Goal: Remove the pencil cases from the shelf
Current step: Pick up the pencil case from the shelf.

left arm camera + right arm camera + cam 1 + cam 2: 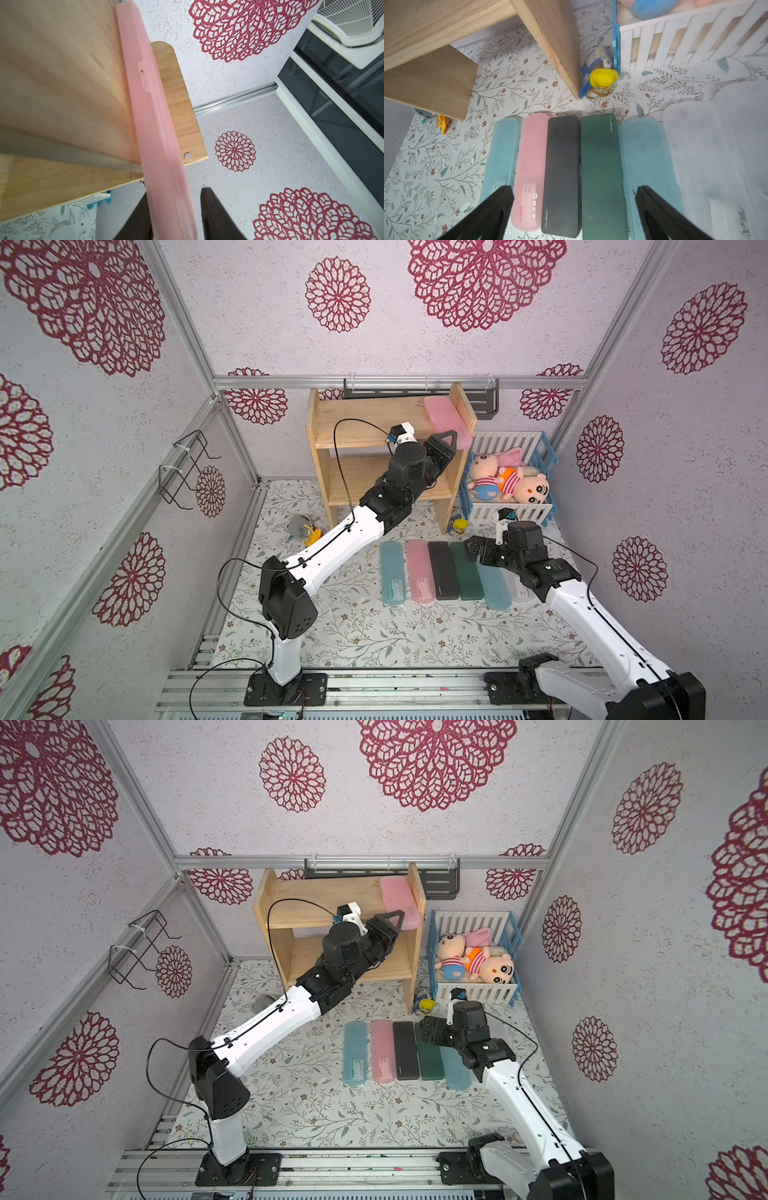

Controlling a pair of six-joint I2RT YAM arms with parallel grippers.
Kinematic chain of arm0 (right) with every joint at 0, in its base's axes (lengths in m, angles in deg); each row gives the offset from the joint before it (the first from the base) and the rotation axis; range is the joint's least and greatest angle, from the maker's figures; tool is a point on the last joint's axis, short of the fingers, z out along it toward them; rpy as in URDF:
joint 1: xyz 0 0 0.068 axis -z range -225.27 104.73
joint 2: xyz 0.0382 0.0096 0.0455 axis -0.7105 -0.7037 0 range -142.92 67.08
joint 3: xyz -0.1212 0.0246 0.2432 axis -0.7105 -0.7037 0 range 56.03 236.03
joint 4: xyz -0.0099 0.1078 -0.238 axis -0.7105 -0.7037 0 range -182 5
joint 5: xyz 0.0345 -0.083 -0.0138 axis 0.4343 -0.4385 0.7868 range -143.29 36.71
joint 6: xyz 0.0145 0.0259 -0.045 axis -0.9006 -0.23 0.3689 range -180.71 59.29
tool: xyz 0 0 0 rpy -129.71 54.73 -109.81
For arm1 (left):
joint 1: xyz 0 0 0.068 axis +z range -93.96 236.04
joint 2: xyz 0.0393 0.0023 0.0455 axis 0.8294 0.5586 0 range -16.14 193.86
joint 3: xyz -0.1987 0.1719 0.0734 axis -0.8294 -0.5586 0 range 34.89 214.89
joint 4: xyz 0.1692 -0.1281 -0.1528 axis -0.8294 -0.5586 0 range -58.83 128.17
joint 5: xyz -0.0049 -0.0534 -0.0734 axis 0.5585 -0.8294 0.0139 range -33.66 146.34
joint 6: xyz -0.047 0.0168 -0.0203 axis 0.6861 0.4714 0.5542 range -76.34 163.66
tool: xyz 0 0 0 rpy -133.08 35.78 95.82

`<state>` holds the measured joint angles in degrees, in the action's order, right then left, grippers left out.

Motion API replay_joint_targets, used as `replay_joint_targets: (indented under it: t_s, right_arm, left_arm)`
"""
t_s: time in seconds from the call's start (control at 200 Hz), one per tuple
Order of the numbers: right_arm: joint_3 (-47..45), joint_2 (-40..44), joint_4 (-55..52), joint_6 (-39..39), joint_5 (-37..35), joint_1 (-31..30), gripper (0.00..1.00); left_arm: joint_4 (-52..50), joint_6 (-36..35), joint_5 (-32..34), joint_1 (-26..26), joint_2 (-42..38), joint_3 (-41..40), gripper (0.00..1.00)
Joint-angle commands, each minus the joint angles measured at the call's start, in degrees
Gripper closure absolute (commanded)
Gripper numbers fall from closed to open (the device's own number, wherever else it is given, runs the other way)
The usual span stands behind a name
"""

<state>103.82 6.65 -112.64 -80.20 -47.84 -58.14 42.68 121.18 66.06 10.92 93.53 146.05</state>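
**While one case remains**

Though blur hides the contact, the left gripper (175, 193) seems closed on the pink pencil case (444, 414) atop the shelf (374, 414). Seven cases (562, 162) lie rowed on the table (353, 635); the right gripper (575, 188) hangs wide, empty.

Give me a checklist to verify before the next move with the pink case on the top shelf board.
1. Pink pencil case between the jaws of the left tool: ok.
2. Grip firm: cannot tell; a thin gap shows beside one finger.
3. Case end overhangs the shelf front, way out free: ok.
4. Right tool open, over the row of cases, away from the shelf: ok.
5. Lower board without cases: cannot tell; the left arm hides part.
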Motion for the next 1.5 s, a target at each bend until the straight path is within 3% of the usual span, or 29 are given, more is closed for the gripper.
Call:
replay_joint_targets:
  t_s: [0.0, 0.305, 0.47, 0.63, 0.685, 0.805, 0.9, 1.101, 1.291, 1.496]
  right_arm:
    - [1.3, 2.2, 0.3, 0.7, -1.6, 0.2, 0.01]
    - [4.7, 7.6, -0.6, -0.4, -3.1, -1.4, 0.01]
    - [8.9, 12.9, 0.8, -3.6, -6.5, -8.9, 0.01]
    - [14.2, 13.8, 1.8, -6.6, -9.8, -17.5, 0.01]
    - [14.1, 13.5, 4.1, -7.5, -8.2, -19.5, 0.01]
    - [7.5, 13.6, 19.4, -12.2, 3.9, -22.1, 0.01]
    - [6.7, 10.7, 26.4, -15.4, 3.8, -27.0, 0.01]
    - [15.0, -0.5, 23.7, -14.8, -9.5, -40.5, 0.01]
    - [19.9, -11.3, 26.1, -16.7, -13.1, -45.9, 0.01]
    - [25.3, -19.9, 29.7, -16.6, -11.5, -48.7, 0.01]
  left_arm:
    - [2.7, -0.5, -0.8, -0.1, -1.5, -2.2, 1.0]
    - [12.5, -6.3, -0.1, -1.0, -12.3, -20.5, 1.0]
    - [14.2, -19.7, 2.8, -3.0, -24.4, -35.7, 1.0]
    - [13.2, -32.5, 11.2, -7.1, -40.7, -54.2, 1.0]
    - [13.4, -36.1, 14.6, -9.5, -46.8, -61.3, 1.0]
    - [14.9, -39.1, 18.7, -12.0, -59.9, -76.1, 1.0]
    - [13.8, -41.0, 19.5, -13.3, -69.4, -83.6, 1.0]
    - [8.5, -42.5, 21.1, -15.3, -86.6, -91.9, 1.0]
    - [1.6, -41.9, 23.1, -15.3, -94.6, -93.5, 1.0]
    - [-4.4, -42.0, 23.4, -15.3, -99.4, -93.3, 1.0]
